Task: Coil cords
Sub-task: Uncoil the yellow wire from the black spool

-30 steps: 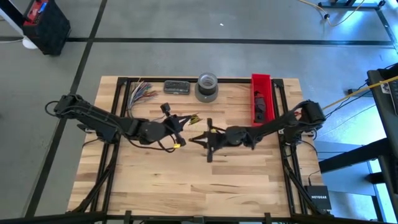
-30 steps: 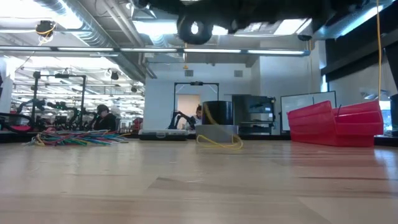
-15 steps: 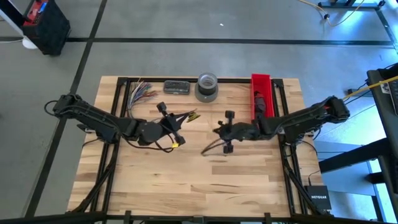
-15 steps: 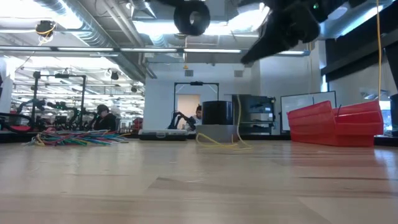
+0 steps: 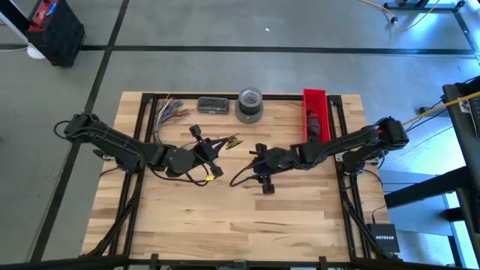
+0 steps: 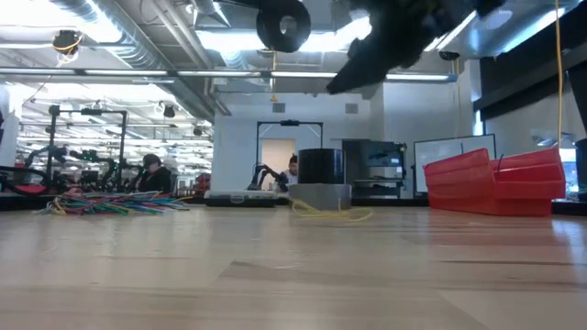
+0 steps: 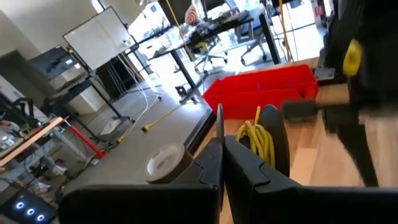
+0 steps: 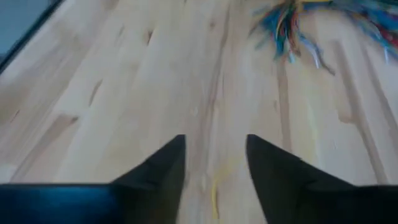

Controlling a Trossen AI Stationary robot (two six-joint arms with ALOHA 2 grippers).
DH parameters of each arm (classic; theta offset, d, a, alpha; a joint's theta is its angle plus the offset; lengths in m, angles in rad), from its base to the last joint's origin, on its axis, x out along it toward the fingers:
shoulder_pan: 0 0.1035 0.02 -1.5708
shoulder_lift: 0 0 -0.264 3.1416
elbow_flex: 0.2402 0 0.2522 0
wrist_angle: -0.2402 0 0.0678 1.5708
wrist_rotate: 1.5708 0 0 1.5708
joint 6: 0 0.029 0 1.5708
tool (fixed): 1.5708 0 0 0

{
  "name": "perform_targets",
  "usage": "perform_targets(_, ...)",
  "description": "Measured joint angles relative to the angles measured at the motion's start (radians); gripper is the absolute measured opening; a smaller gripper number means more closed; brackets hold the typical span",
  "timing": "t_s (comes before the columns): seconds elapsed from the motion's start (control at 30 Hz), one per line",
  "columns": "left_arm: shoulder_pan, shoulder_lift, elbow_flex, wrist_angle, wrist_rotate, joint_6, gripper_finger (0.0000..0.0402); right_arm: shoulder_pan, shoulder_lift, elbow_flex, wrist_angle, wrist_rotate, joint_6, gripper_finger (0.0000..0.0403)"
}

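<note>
A pale wooden worktop (image 5: 225, 217) stands on a grey concrete floor; beyond it the low view shows an open workshop with benches and ceiling lights. Along its far edge lie multicoloured wires (image 5: 169, 109), a grey tape roll (image 5: 250, 104) and a red bin (image 5: 316, 118). The left gripper (image 5: 210, 150) hangs over the middle, fingers (image 7: 214, 163) pressed together on a spool of yellow cord (image 5: 204, 177). The right gripper (image 5: 255, 163) hovers beside it, fingers (image 8: 163, 163) partly open, empty.

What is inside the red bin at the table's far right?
The high view shows a dark object lying inside the red bin, toward its nearer end; what it is cannot be made out. The bin's wall hides the inside in the low view.
</note>
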Motion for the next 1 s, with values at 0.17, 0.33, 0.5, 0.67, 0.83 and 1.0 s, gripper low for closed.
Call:
perform_targets(0.17,0.000,0.000,0.000,0.000,0.002,-0.027,0.0000,0.000,-0.012,0.118,-0.211,0.026,0.038,0.0217)
perform_targets(0.33,-0.003,0.000,0.000,0.023,0.010,-0.026,0.0000,-0.007,0.016,0.080,0.023,0.159,0.025,0.0222)
perform_targets(0.5,-0.003,0.000,0.000,0.023,0.016,-0.029,0.0000,-0.031,0.044,0.004,0.330,0.159,0.014,0.0199)
perform_targets(0.67,-0.003,0.000,0.000,0.022,0.016,-0.030,0.0000,-0.040,0.099,-0.027,0.469,0.150,0.019,0.0176)
perform_targets(0.83,-0.003,0.000,0.000,0.022,0.020,-0.029,0.0000,-0.040,0.165,-0.027,0.575,0.150,0.018,0.0161)
perform_targets(1.0,-0.005,0.000,0.000,0.019,0.023,-0.030,0.0000,-0.040,0.181,-0.027,0.608,0.151,0.015,0.0136)
